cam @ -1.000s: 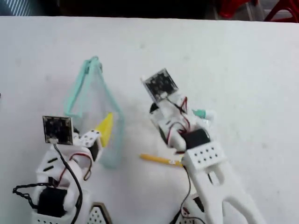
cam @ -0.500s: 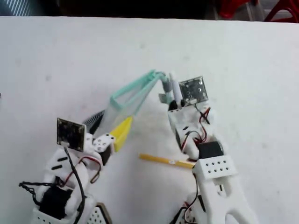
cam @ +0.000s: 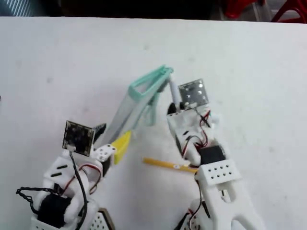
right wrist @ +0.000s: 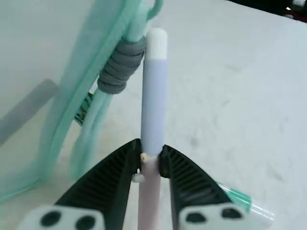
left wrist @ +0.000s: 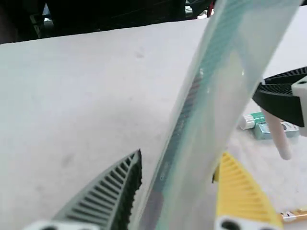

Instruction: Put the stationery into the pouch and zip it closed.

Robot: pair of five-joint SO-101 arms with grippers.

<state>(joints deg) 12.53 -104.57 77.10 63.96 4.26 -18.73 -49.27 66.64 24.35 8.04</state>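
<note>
Jointly held pouch (cam: 136, 103) and pen (right wrist: 153, 96).
Left gripper (left wrist: 178, 163) fingers clamp the tilted pouch; right gripper (right wrist: 149, 148) fingers pinch the pen beside its zipper edge; a pencil (cam: 165, 164) lies on the worktop (cam: 240, 62).

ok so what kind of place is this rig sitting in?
Probably a robotics lab or workshop bench: a plain white table, two white plastic arms with exposed red and black wiring, and what look like red chair legs past the far edge.
</note>
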